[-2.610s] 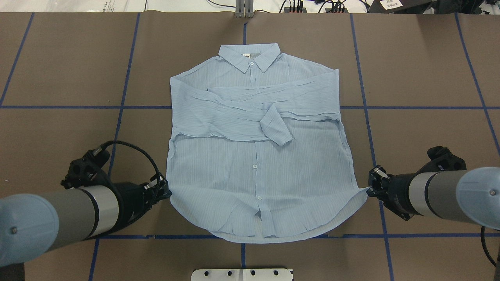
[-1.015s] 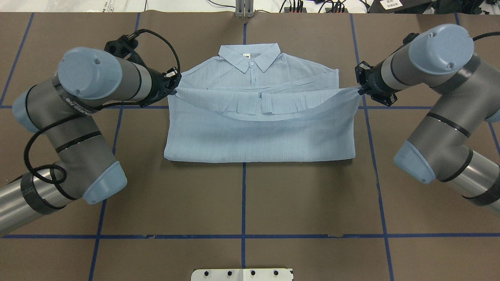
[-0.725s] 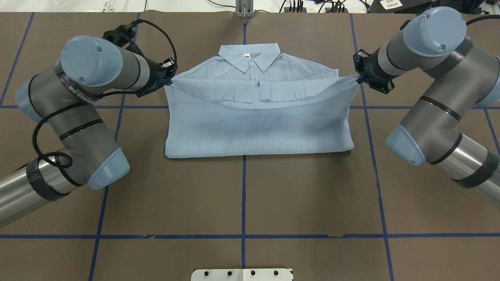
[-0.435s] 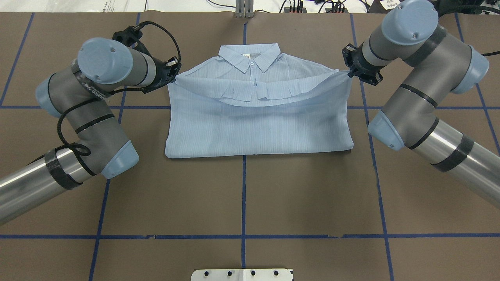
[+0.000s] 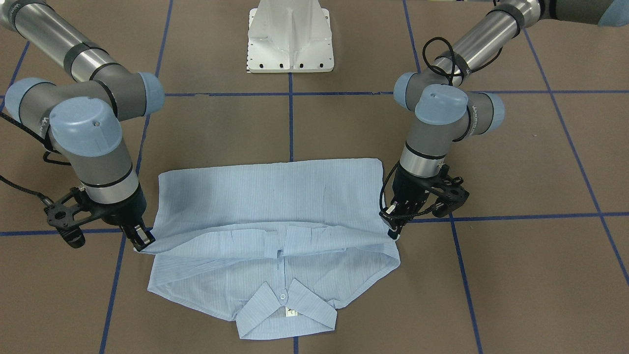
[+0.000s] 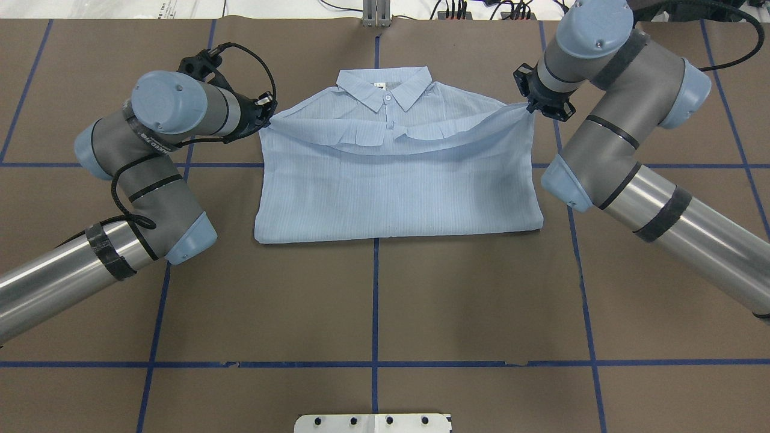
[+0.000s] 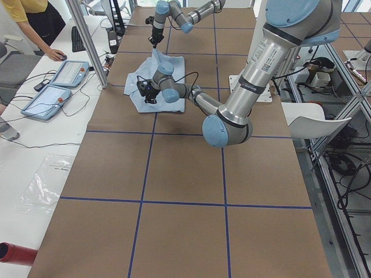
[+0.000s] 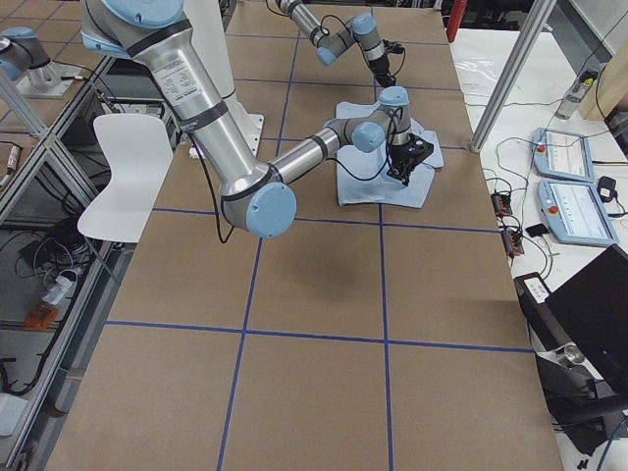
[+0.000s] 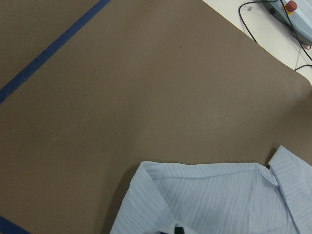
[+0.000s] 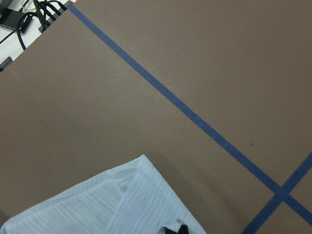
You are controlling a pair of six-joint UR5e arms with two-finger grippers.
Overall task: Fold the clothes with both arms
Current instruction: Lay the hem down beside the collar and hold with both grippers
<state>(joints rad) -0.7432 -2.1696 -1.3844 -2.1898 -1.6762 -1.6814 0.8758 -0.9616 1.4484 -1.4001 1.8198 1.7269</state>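
Observation:
The light blue shirt (image 6: 397, 186) lies flat on the brown table, collar (image 6: 385, 87) at the far side, its lower half folded up over the body. My left gripper (image 6: 267, 117) is shut on the hem's left corner, by the left shoulder. My right gripper (image 6: 532, 108) is shut on the hem's right corner, by the right shoulder. The hem sags between them just below the collar. From the front, the shirt (image 5: 270, 196) shows with the left gripper (image 5: 393, 231) and right gripper (image 5: 142, 241) low at its edges. Each wrist view shows striped fabric (image 9: 209, 200) (image 10: 122, 204) at its bottom edge.
Blue tape lines (image 6: 376, 300) grid the brown table cover. The white pedestal base (image 5: 290, 39) stands at the robot's side. Cables (image 6: 457, 9) lie past the far edge. A person (image 7: 35, 23) and control tablets (image 7: 58, 75) are at a side desk.
Both grippers took the hem's corners at the near edge and carried them over the shirt towards the collar. Over the last second they mostly came down, over the shoulders.

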